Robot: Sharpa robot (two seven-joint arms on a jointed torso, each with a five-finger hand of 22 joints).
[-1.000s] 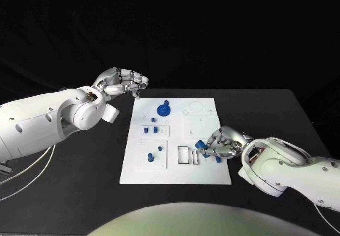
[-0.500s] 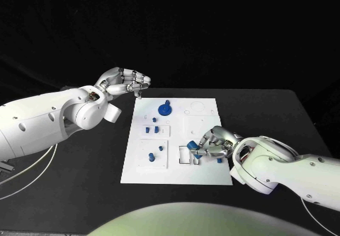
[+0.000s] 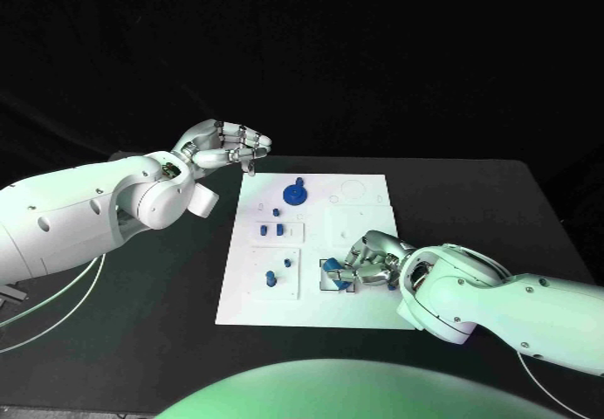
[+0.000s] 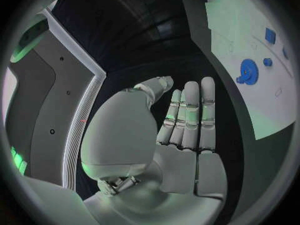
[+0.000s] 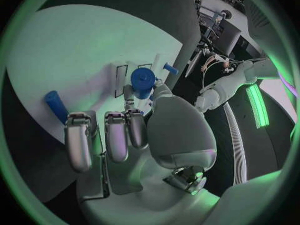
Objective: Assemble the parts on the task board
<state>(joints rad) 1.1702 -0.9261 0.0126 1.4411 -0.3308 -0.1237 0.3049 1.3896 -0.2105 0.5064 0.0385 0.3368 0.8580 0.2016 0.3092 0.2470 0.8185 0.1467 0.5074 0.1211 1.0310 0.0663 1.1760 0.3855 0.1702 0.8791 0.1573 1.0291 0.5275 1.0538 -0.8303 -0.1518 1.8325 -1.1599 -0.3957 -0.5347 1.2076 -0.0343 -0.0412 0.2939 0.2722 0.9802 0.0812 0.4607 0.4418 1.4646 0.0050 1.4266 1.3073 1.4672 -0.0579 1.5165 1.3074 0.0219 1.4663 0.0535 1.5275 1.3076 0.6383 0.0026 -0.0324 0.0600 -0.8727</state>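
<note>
pinching a blue cylindrical part point(image 5: 142, 80) between thumb and fingertips, the right hand point(image 3: 365, 262) sits low over the near right portion of the task board point(image 3: 365, 310), right above the pair of narrow rectangular slots point(image 5: 120, 79) outlined there. in the right wrist view the part sits at the fingertips with the slots just beyond it, and its lower end is hidden, so whether it touches the board cannot be told. a second blue part, a short peg point(image 5: 55, 105), lies on the board's surface off to the side of the curled fingers point(image 5: 79, 140), apart from them.

the left hand point(image 3: 227, 146) hovers beyond the board's far left corner, well apart from the right hand. from the head view its fingers look curled in; the left wrist view shows the fingers point(image 4: 190, 112) straight and pressed side by side against the palm line, with nothing between them. it holds nothing.

just past the left hand's fingertips, on the far part of the board, stands a blue gear point(image 3: 295, 193). nearer to the right hand lie two small blue pieces point(image 3: 268, 231) in a square recess, and closer still two blue pieces point(image 3: 271, 278) on a square plate, beside the right hand's thumb side.
</note>
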